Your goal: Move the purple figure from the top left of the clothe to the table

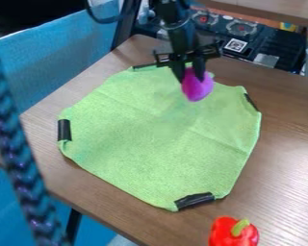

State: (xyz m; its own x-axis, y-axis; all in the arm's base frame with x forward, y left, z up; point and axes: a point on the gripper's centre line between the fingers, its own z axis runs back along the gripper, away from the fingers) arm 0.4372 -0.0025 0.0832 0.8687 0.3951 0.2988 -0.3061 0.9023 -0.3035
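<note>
Gripper (190,78) holding purple figure (198,90), cloth (153,139), wooden table (286,158)

You have fairly bright, soft light on the brown wooden table (282,166), with a pale sheen toward its right side. You see the green, many-sided fabric cloth (157,139) lit evenly, while small highlights dot the rounded, glossy red pepper (221,234).

From nearby, the camera looks down aslant at the table (282,153).
</note>
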